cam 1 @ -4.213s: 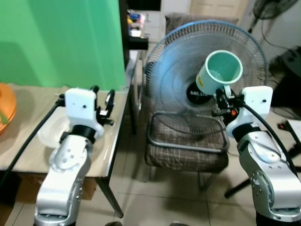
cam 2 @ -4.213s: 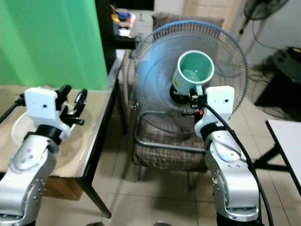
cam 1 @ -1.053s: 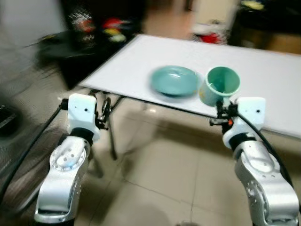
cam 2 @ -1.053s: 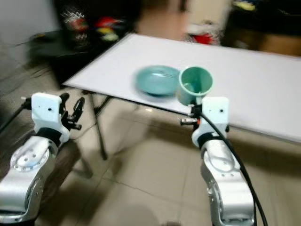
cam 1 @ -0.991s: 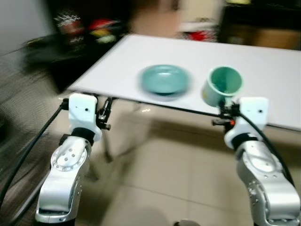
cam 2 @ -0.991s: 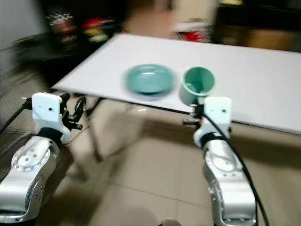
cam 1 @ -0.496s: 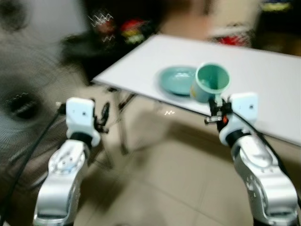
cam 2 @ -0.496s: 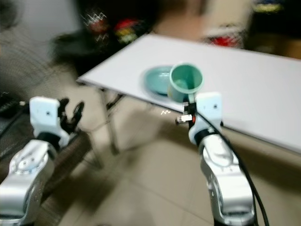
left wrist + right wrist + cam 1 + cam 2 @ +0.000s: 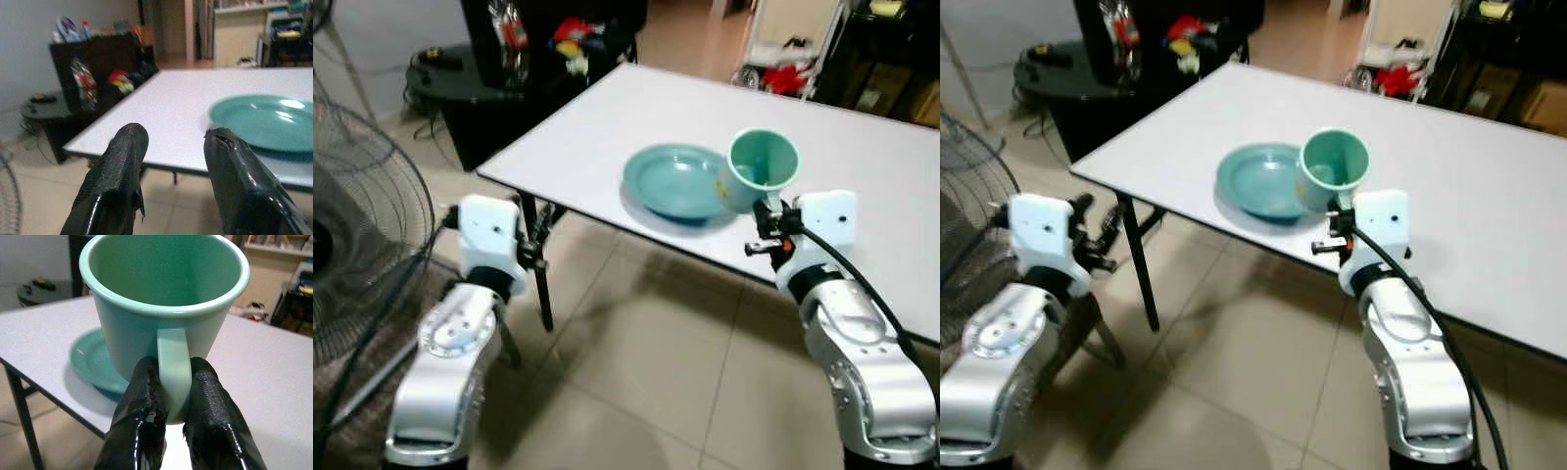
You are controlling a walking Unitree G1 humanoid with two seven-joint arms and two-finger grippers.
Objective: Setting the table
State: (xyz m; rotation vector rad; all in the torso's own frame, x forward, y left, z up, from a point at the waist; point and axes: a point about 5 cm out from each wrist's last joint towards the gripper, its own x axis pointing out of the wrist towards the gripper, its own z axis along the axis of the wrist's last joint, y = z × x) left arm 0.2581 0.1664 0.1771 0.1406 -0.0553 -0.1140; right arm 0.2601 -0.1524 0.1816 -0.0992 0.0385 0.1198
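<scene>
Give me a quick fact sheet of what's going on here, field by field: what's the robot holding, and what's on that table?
Held item: green mug, pinched by its handle, mouth up
Holding claw: right claw, shut on the handle
Mug position: raised in front of the white table, near its front edge, just right of the plate
On the table: green plate, lying flat near the front edge
Left claw: open, holding nothing, raised by the table's left corner
Nearby: fan on a chair at the robot's left
Task status: mug not yet set down

Lighting was even, bright, indoor. Head views sharp. Glare sat on plate at 3 o'clock; wrist backgrounds were soft.
</scene>
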